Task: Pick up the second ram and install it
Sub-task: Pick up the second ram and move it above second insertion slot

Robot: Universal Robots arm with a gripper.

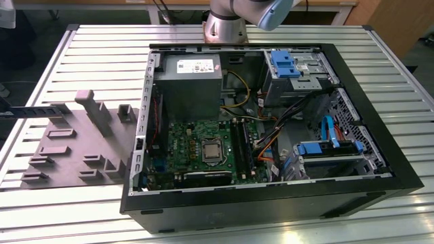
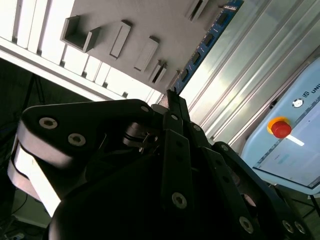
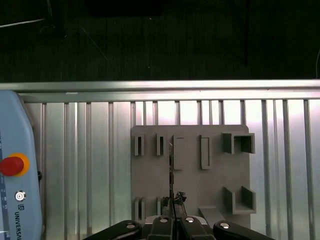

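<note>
Holding: we see the second ram (image 3: 171,172) pinched at one end by the gripper (image 3: 173,204). The jaws are closed on it.
Where the ram is: over the grey plate (image 3: 200,185), standing on its thin edge. We think it is up off the plate and not in a holder, but we cannot be sure.
How it looks: in the second wrist view the ram (image 2: 202,47) is a long thin strip with small dark blocks in a row along its side.
Which way it points: its long side runs straight out from the jaws, away from the gripper (image 2: 172,100). The far end is free and touches nothing we can see.
From outside: in the exterior view the ram (image 1: 34,111) lies sideways. Its free end points to the exterior view's right, toward the computer case (image 1: 271,208).
Plate: it lies flat on the table (image 1: 101,51), just beside the case, on the exterior view's left.
Where it must go: the green board (image 1: 186,145) lies flat inside the case, well apart from the ram.
Slots: the long black slots (image 1: 242,145) sit on the side of the board farther from the plate. They run from near to far in the exterior view, so we judge the ram lies across them, not in line with them.
</note>
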